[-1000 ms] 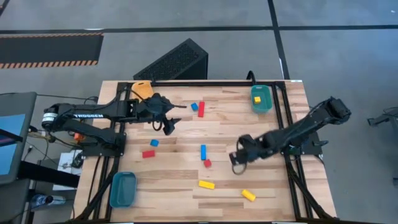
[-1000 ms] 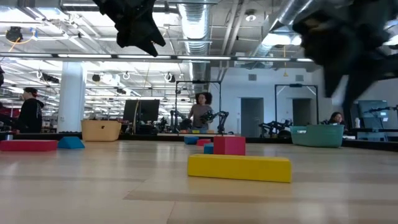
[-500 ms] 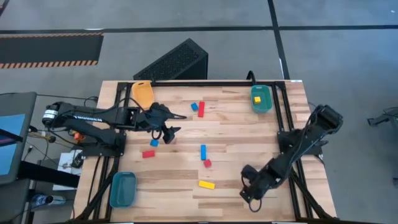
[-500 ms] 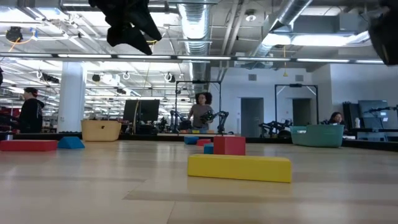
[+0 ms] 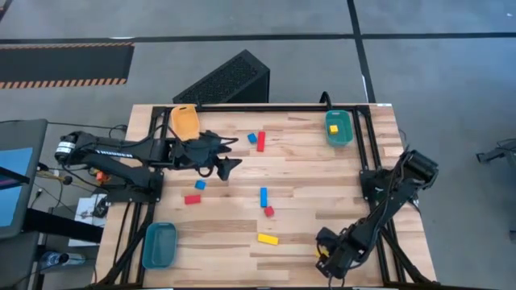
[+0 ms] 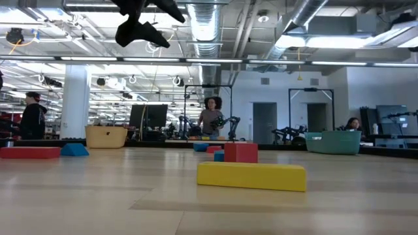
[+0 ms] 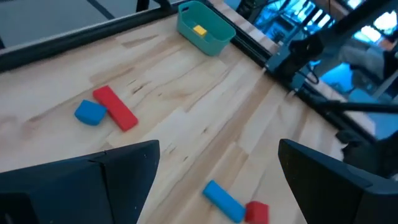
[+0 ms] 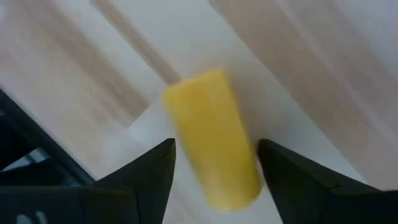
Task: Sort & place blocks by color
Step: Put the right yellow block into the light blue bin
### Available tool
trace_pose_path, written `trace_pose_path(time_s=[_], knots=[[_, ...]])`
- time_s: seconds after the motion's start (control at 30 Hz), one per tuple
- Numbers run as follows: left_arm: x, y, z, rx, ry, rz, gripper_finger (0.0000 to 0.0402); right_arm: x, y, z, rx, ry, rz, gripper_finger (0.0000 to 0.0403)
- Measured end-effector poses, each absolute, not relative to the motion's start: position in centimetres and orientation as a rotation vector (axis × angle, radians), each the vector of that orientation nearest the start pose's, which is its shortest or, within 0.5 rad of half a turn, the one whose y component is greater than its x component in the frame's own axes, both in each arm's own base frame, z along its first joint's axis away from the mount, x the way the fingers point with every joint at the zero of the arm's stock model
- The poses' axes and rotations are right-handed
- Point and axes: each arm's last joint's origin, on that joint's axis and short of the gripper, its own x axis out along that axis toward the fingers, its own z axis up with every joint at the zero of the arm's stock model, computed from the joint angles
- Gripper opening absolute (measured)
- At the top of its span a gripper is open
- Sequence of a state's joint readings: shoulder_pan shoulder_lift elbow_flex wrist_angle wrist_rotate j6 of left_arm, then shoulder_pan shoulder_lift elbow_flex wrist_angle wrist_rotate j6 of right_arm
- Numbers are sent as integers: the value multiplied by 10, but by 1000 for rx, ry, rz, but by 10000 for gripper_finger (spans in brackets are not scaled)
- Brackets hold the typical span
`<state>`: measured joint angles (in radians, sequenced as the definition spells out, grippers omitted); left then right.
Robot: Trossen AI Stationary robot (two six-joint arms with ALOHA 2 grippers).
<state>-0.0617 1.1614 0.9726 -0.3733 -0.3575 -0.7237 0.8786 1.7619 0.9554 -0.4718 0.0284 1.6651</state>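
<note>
Table-side left arm (image 5: 113, 150): "TROSSEN" lettering

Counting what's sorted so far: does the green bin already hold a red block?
No, in the high view the green bin holds only a single yellow block.

Wooden table (image 5: 306, 173), pale planks, black frame along edges; orange bin (image 5: 185, 122) at far left corner; green bin (image 5: 339, 127) at far right corner; blue bin (image 5: 159, 244) at near left corner; black perforated box (image 5: 227, 80) on grey floor beyond far edge; hazard-striped mat (image 5: 66, 64) on floor at far left; monitor (image 5: 14, 185) left of table; low view: person in dark top (image 6: 31, 116) at left, second person (image 6: 211, 119) mid-room, white column (image 6: 76, 101), ceiling ducts (image 6: 212, 19).
</note>
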Motion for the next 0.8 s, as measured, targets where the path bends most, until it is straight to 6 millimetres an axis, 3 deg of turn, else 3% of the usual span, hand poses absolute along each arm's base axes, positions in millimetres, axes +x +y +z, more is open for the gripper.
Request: trace_pose_path(time_s=[0.27,0.53,0.8], knots=[[248,-35,305,-617,398,476,316,203,231,130,722,1355,-385,253],[255,-55,292,-644,399,512,316,201,227,131,592,1392,-331,110],[284,-67,266,-748,409,503,316,201,210,151,542,1229,-390,110]])
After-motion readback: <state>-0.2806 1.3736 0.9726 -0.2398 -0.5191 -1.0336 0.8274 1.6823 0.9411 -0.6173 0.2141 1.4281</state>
